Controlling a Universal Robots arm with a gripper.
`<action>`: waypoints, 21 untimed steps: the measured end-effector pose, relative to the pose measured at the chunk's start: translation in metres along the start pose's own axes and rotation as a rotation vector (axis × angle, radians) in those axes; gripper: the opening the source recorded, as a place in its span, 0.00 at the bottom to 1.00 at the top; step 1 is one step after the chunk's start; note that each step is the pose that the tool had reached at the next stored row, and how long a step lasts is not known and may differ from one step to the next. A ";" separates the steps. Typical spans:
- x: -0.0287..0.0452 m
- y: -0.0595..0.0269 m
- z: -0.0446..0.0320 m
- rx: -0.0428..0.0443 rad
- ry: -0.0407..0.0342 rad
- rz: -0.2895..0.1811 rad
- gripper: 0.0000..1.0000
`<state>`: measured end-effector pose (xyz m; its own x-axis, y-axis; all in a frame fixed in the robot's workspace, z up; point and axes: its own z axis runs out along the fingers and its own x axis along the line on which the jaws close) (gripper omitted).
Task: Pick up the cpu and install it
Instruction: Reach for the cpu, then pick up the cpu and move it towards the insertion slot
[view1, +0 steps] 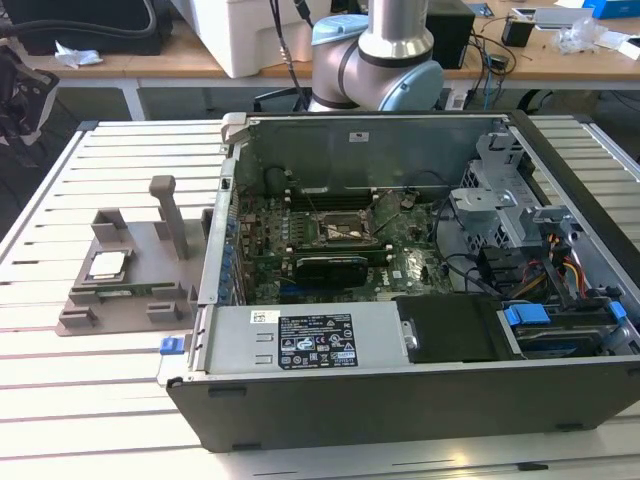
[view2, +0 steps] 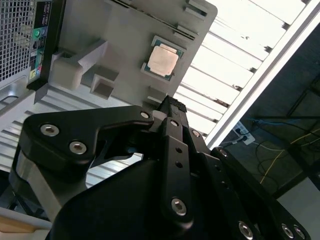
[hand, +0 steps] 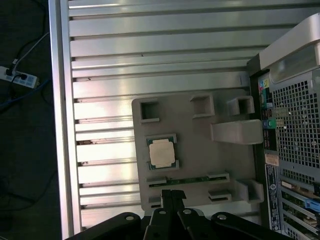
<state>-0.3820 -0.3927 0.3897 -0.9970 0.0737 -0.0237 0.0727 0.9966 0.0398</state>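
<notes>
Cpu in holder recess w/ open room above, gripper apart

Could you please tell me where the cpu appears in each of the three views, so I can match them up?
Exterior view: the cpu sits on the grey holder, to the exterior view's left of the case.
First wrist view: cpu in its seat on the holder, beyond the hand.
Second wrist view: cpu on the holder, beyond the hand.
Shared landmark: the holder's upright post.
</notes>
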 end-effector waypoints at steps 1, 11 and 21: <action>0.0000 0.0000 0.0000 0.0000 0.0000 0.000 0.11; 0.0002 0.0000 0.0000 0.0000 0.0000 0.000 0.11; 0.0004 0.0000 0.0000 0.0000 0.0001 0.000 0.36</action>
<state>-0.3824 -0.3927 0.3898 -0.9970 0.0738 -0.0237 0.0728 0.9966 0.0398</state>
